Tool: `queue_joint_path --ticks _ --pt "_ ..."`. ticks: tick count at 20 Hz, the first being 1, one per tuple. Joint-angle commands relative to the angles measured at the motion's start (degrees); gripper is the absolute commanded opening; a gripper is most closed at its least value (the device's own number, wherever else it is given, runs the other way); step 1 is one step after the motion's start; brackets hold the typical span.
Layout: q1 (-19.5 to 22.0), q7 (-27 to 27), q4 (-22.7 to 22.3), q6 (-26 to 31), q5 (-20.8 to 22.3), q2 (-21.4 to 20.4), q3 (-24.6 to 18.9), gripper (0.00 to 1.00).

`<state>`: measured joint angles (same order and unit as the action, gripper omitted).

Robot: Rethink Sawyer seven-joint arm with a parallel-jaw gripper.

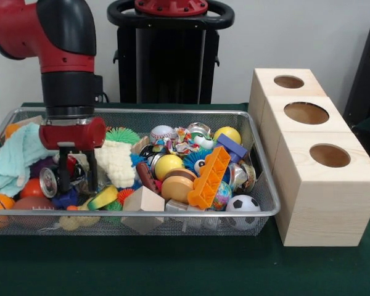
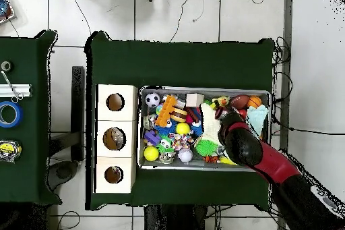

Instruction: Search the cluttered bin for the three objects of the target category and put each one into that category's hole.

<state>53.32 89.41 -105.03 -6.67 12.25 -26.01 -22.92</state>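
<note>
Hovering over the bin point(image 1: 259, 203), jaws spread wide straddle a silver can point(image 1: 48, 182); no readable writing; an orange brick point(image 1: 209, 177) lies well off.

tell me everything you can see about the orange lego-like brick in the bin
The orange brick is a long, plastic-looking block with rows of round studs along one face. It lies tilted on top of the pile in the bin, right of centre in the front view, one end raised towards a blue block. It leans on a toy hamburger and a patterned ball.
</note>
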Motion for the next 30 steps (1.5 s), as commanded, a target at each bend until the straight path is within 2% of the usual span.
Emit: queue_joint_path --ticks 1,6,8,14,16,20,26,30 --pt "1.27 6.5 6.97 4.88 -1.07 2.66 1.95 1.0" --pt "0.88 5.62 12.91 1.8 0.38 8.89 1.99 1.0" --pt "-0.47 6.74 14.11 -0.01 -0.22 9.84 2.68 1.0" --pt "-3.18 9.57 15.34 -3.82 -1.19 13.84 3.97 1.0" --pt "-2.89 9.56 15.13 -4.18 -0.32 15.52 3.46 1.0" --pt "-2.47 10.25 11.52 -4.08 0.56 16.43 2.79 1.0" --pt "-4.9 13.62 3.26 -1.48 -2.51 10.92 3.66 1.0" --pt "-5.2 14.56 0.53 -0.51 -3.87 9.09 2.9 1.0"
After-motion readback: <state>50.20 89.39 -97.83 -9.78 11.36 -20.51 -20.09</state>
